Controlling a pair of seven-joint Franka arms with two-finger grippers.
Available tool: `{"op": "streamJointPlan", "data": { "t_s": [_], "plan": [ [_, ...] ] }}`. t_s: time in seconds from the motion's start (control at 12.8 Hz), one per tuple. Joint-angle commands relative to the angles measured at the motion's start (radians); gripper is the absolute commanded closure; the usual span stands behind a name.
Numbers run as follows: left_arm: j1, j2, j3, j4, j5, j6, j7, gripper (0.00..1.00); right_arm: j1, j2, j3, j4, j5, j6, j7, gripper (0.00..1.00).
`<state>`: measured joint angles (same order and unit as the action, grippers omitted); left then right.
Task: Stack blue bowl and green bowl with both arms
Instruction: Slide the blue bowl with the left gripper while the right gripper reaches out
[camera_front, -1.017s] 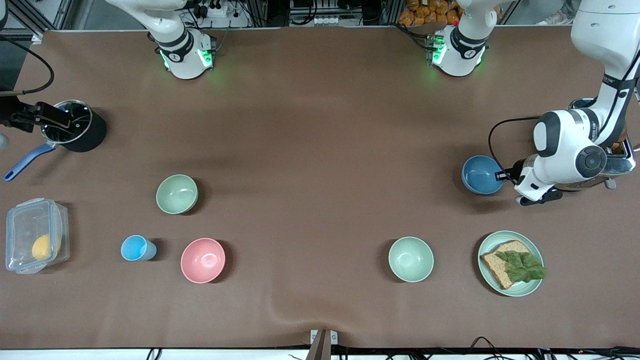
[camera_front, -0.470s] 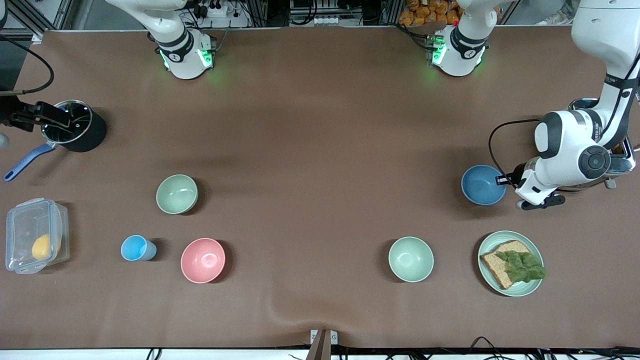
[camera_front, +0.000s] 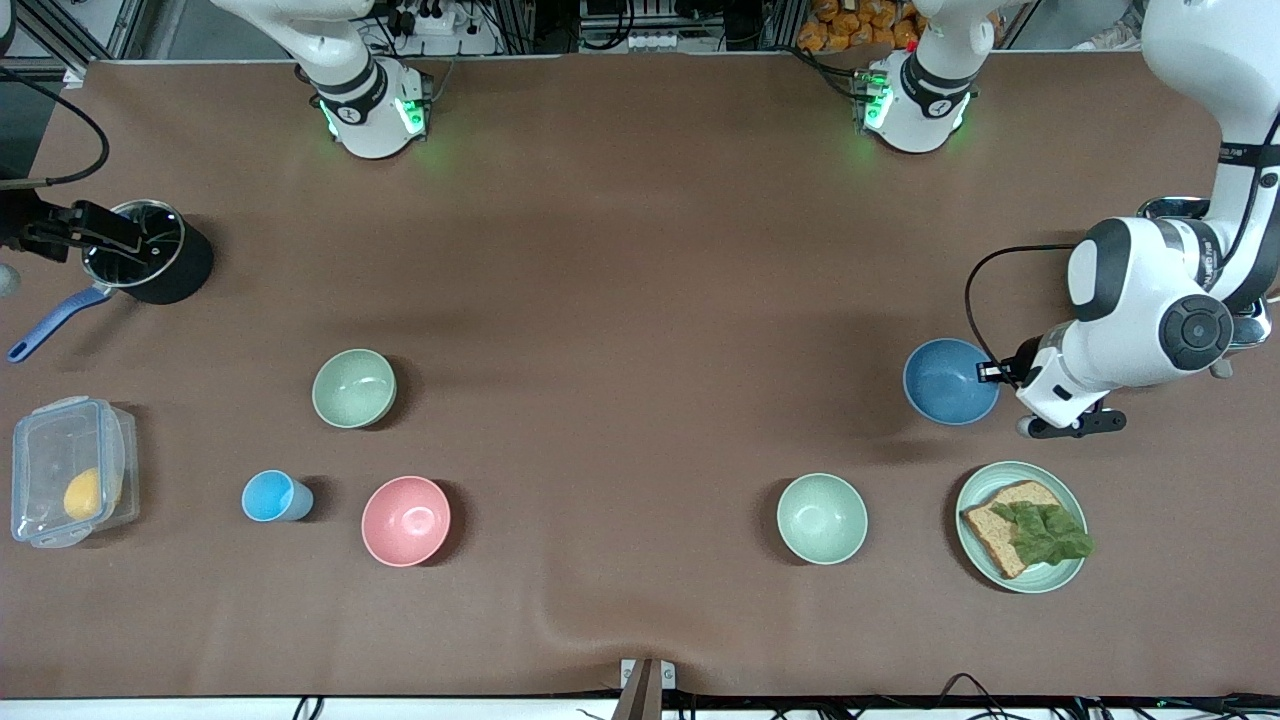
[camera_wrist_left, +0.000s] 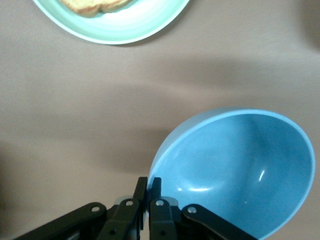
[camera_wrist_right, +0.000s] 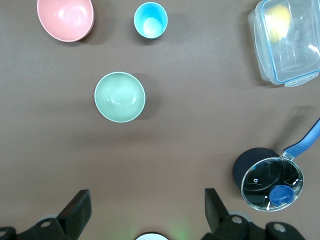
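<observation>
The sky-blue bowl (camera_front: 945, 382) hangs tilted a little above the brown table, over the bare stretch between the toaster and the sandwich plate. My left gripper (camera_front: 997, 374) is shut on its rim; in the left wrist view the two fingers (camera_wrist_left: 149, 182) pinch the edge of the blue bowl (camera_wrist_left: 240, 170). The sage-green bowl (camera_front: 354, 388) stands upright toward the right arm's end of the table. My right gripper (camera_wrist_right: 145, 205) is open and empty, high over the table by its own base, with the green bowl (camera_wrist_right: 120, 96) below it. It is at the left edge of the front view.
A paler mint bowl (camera_front: 822, 518) and a plate (camera_front: 1060, 575) with bread and lettuce sit nearer the front camera than the blue bowl. A pink bowl (camera_front: 406, 520), a light-blue cup (camera_front: 275, 496), a plastic box (camera_front: 70, 485) and a lidded pot (camera_front: 145, 250) surround the green bowl.
The left gripper has carried the blue bowl away from the toaster, toward the plate and slightly toward the table's middle. The right arm has not moved.
</observation>
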<state>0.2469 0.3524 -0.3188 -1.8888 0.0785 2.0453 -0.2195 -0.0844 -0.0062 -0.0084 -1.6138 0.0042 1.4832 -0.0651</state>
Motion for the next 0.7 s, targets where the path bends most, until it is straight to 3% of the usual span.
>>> {"op": "streamJointPlan", "data": {
  "t_s": [0.0, 0.39, 0.63],
  "plan": [
    [-0.001, -0.006, -0.080, 0.043, 0.001, -0.059, -0.136, 1.00, 0.011, -0.011, -0.001, 0.005, -0.010, -0.012, 0.018, 0.00],
    [-0.067, -0.006, -0.123, 0.099, 0.001, -0.100, -0.289, 1.00, 0.009, 0.008, -0.001, -0.002, -0.009, -0.012, 0.005, 0.00],
    [-0.112, -0.006, -0.123, 0.134, 0.000, -0.129, -0.349, 1.00, 0.028, 0.151, -0.001, -0.006, -0.007, -0.012, 0.014, 0.00]
  ]
}}
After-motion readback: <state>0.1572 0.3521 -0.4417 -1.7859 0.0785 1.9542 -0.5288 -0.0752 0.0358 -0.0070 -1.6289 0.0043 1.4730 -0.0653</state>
